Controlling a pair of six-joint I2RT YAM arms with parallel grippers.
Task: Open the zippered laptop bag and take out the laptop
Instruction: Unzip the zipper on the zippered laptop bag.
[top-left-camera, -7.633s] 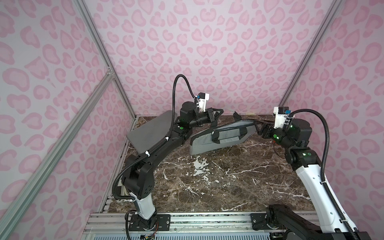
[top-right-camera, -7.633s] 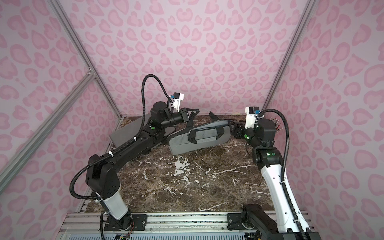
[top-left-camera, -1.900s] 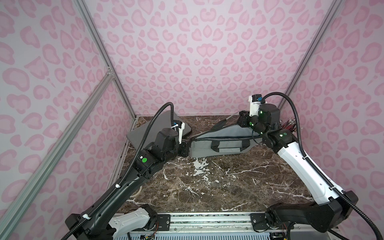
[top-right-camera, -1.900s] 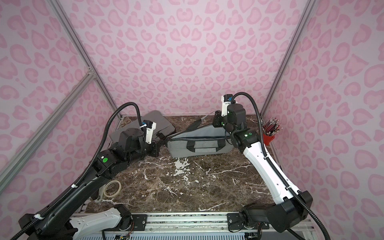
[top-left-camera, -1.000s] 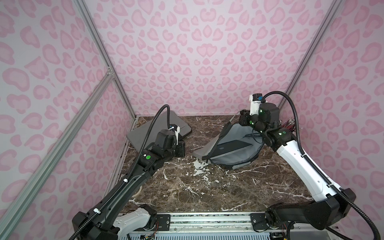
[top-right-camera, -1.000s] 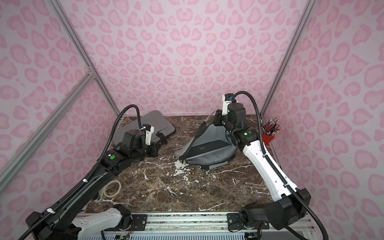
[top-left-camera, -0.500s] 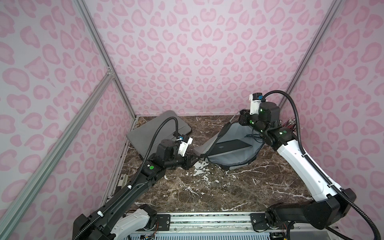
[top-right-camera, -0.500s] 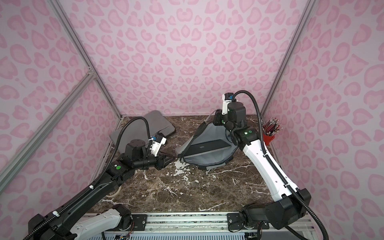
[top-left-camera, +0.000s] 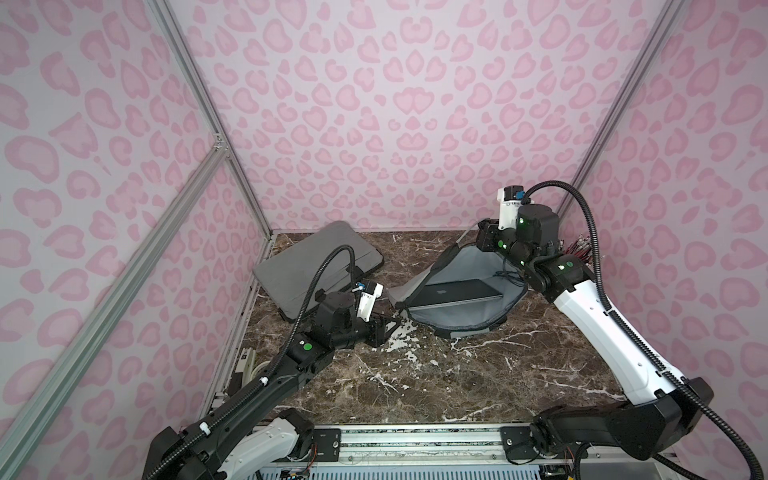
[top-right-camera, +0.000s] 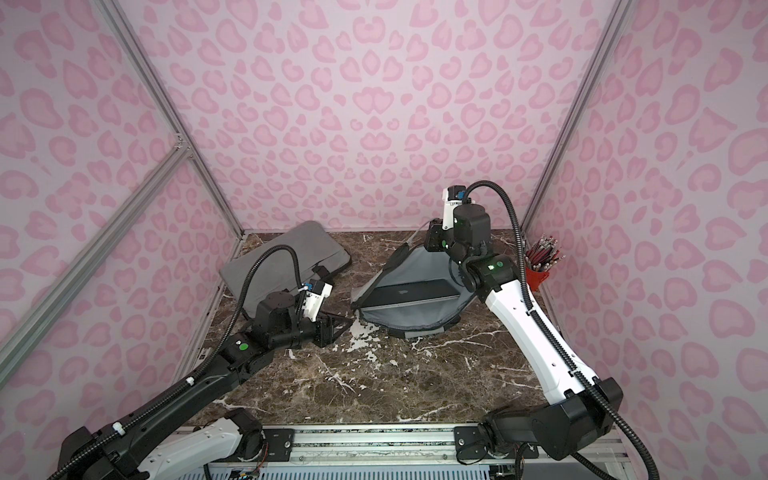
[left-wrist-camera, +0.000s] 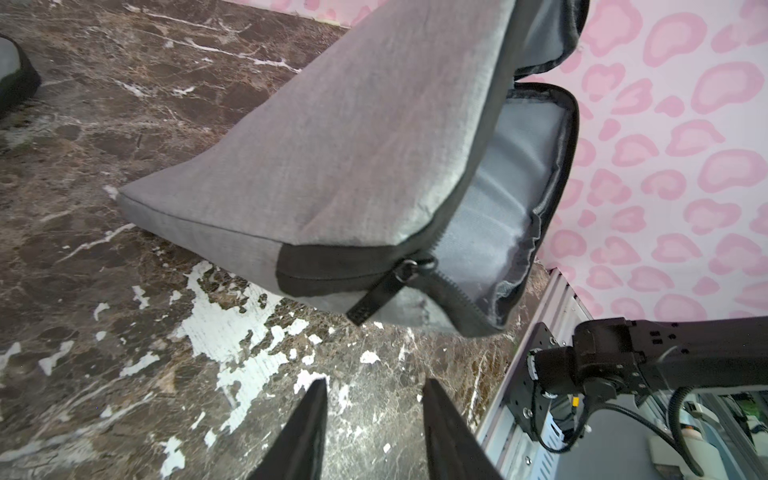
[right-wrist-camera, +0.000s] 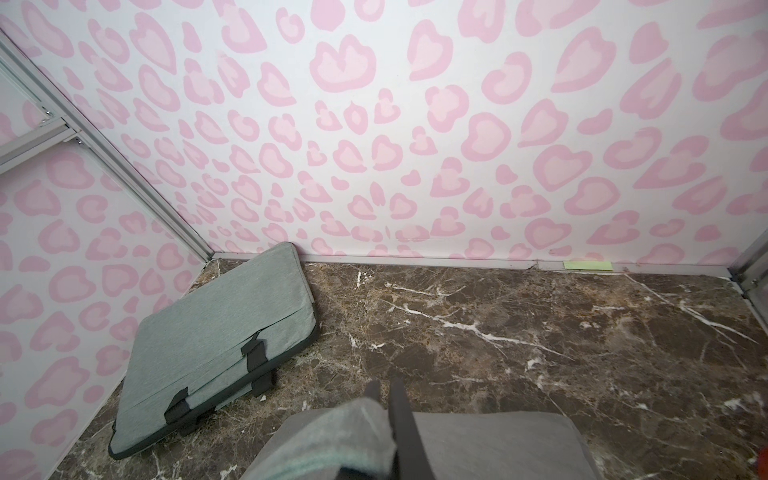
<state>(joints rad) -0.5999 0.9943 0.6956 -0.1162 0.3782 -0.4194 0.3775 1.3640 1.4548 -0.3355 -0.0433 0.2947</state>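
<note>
One flap up, and there it is! The laptop bag (top-left-camera: 465, 322), on the back right part of the table (top-left-camera: 415, 382), now gapes open where moments ago it sat closed. The right gripper (right-wrist-camera: 384, 390) is clamped tight on the grey fabric of the flap (top-left-camera: 469, 266) and holds it raised toward the back edge. Inside, the dark laptop (top-left-camera: 457, 293) lies flat on the bag's lower half, fully exposed. A dark cable shows in there too.

Big move from the left gripper (left-wrist-camera: 374, 384) too. Seconds ago it was pinched shut up over the laptop bag. Now it has dropped low over the table, just short of the open bag's near left corner. Its jaws are parted partway and hold nothing. The zipper pull (left-wrist-camera: 376, 297) dangles at that corner, right ahead of it.

So the opening looks done and the lift-out is not yet started. I'd say the left arm is lining up to reach in.

The second bag, at the back left corner, is closed, so its contents are hidden. By the right edge, a red cup (top-right-camera: 538, 276) holds pencils.
</note>
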